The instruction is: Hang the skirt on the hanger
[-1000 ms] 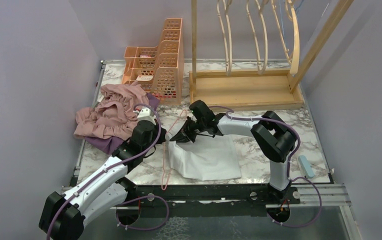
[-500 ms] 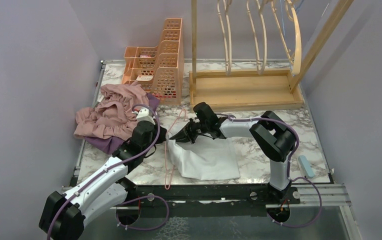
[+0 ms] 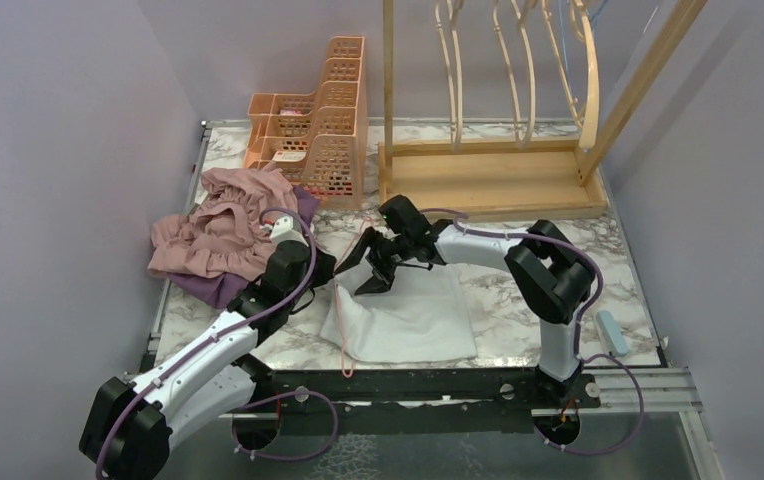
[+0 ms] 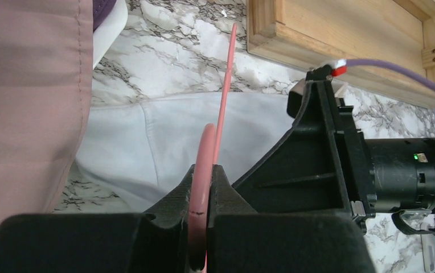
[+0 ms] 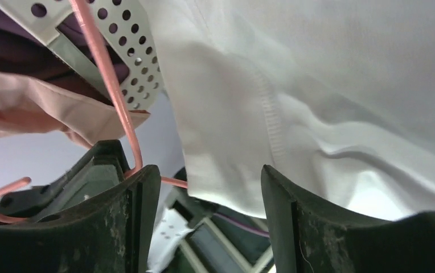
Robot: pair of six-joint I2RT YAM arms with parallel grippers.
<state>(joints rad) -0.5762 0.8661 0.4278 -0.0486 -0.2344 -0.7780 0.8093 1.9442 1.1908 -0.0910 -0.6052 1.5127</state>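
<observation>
The white skirt (image 3: 410,312) lies flat on the marble table, also filling the right wrist view (image 5: 329,85). A thin pink wire hanger (image 3: 344,355) runs along the skirt's left edge. My left gripper (image 3: 315,268) is shut on the hanger (image 4: 226,85), the pink wire pinched between its fingers (image 4: 205,170). My right gripper (image 3: 364,271) stands open at the skirt's top left corner. The skirt's hem hangs between its spread fingers (image 5: 204,216) without being pinched. The hanger (image 5: 108,74) passes by the left finger.
A heap of pink and purple clothes (image 3: 223,228) lies at the left. A peach plastic basket (image 3: 323,130) and a wooden rack (image 3: 488,175) with hanging wooden hangers stand at the back. A small light blue object (image 3: 613,332) sits at the right edge.
My right gripper has opened and let go of the skirt's corner. The skirt's left edge has dropped and spread leftward. The left gripper keeps its hold on the hanger.
</observation>
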